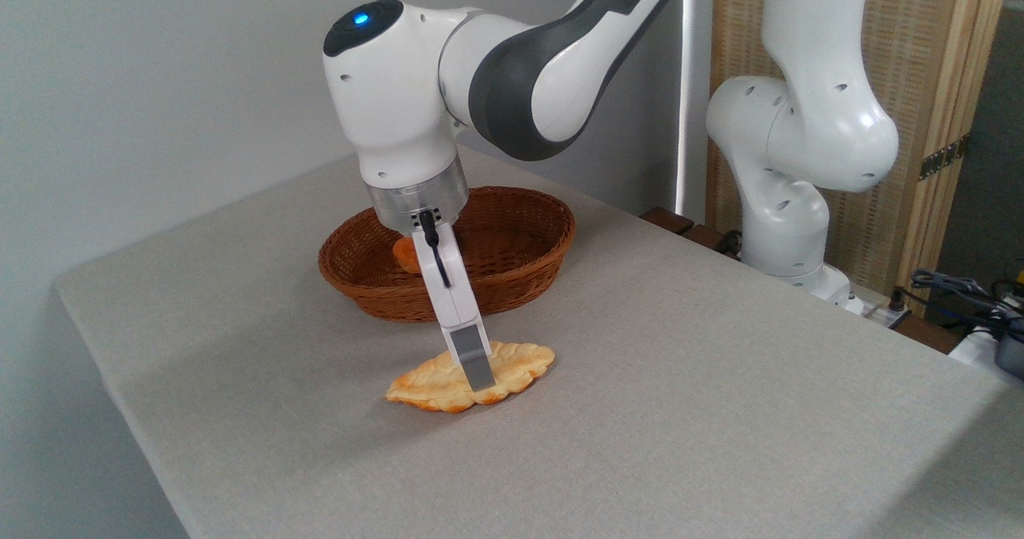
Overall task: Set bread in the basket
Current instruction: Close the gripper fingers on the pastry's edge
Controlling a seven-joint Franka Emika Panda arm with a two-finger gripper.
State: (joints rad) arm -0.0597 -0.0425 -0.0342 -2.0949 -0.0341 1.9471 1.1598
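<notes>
bread point(436, 383): flat on the table point(680, 411), lower centre of frame, just in front of the basket, not touching it as far as I can see.
bread axis: long axis runs lower left to upper right; one pointed end aims lower left, other aims right/up toward frame centre. Roughly parallel to basket's near rim.
gripper point(478, 375): down at bread's middle, pointing almost straight down, seen side-on. Only one finger shows, grey pad at bread; 2nd finger hidden behind. Gap betw. fingers can't tell, so can't say if it has bread pinched or not.
why there: prob. mid-loaf approach so weight balances & the flat piece lifts level; fingers seem set across the short width, not the length.
basket point(512, 283): wicker oval, centre of frame, behind bread. Small orange item point(405, 257) inside at left, partly hidden by wrist; can't ID.
arm: wrist hangs over basket's near rim; base at upper right.
stage (judgement): grasp step, bread not yet lifted.
next needs: lower/close on bread if not already pinched, lift clear of rim, short move back.
</notes>
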